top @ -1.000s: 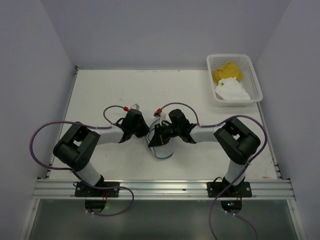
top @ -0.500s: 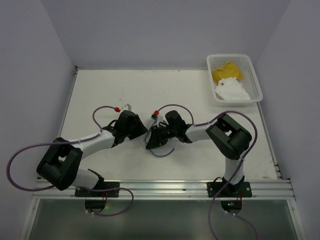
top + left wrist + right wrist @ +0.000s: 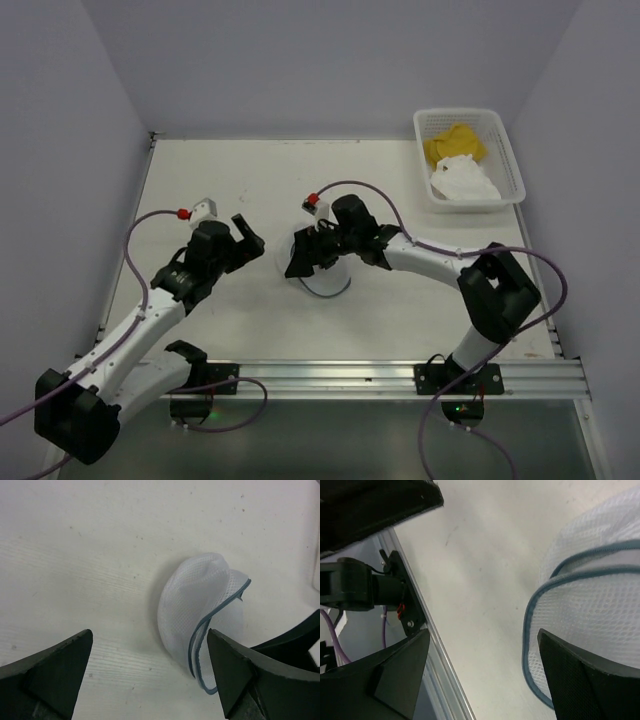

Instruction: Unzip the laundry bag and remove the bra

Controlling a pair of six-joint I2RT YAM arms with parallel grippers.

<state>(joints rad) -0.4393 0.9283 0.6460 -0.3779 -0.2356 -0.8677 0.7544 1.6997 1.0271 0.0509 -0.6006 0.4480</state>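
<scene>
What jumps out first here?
The white mesh laundry bag, dark-rimmed, sits mid-table. Both tools are open: the right tool close over it, the left tool apart on its left. At the far right corner, a white basket holds a yellow cloth and a white cloth.

- At the far right corner of your off-white table (image 3: 230, 180), a white plastic lattice basket (image 3: 456, 112) stands close to the edge.
- Inside it you see a yellow cloth (image 3: 452, 142) at the far end and a crumpled white cloth (image 3: 463, 181) at the near end, the two touching.
- A metal rail (image 3: 330, 378) runs along the table's near edge.
- Pale walls (image 3: 320, 60) enclose three sides.
</scene>
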